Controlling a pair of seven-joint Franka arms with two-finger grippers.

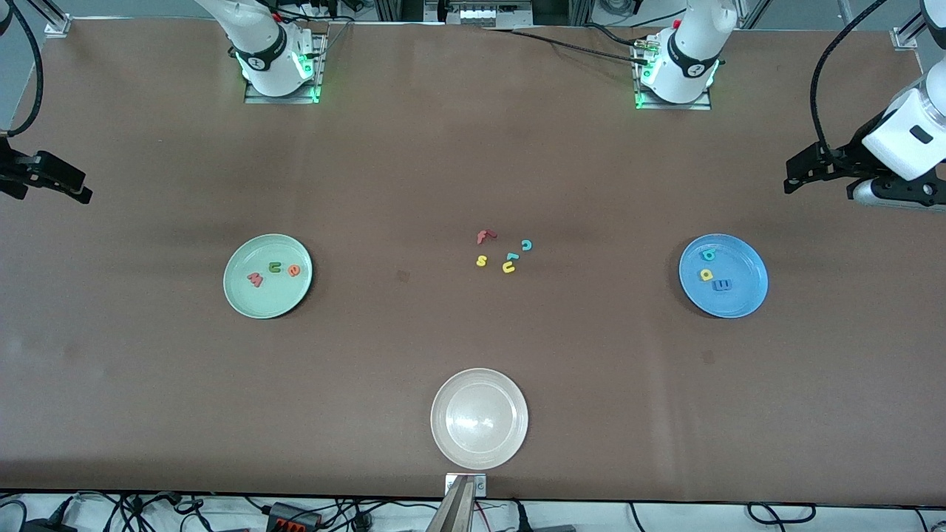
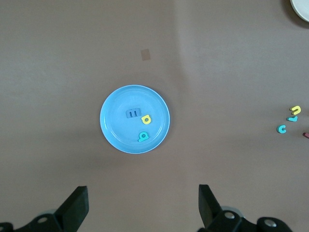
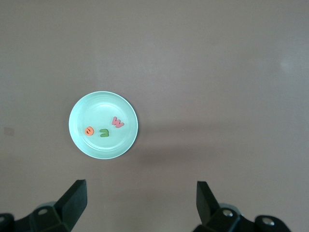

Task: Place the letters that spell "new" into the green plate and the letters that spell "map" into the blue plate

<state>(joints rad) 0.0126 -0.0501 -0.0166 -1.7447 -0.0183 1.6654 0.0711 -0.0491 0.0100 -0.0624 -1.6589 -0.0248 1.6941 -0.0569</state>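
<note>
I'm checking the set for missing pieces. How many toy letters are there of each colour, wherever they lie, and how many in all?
Yellow: 3, a, s, u
Teal: 3, p, c, small piece by the u
Red or salmon: 2, w, f
Dark green: 1, n
Orange: 1, e
Blue: 1, m
Total: 11

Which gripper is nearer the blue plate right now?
Left. The left gripper hangs at the blue plate's end of the table; the right gripper is up at the green plate's end.
</note>
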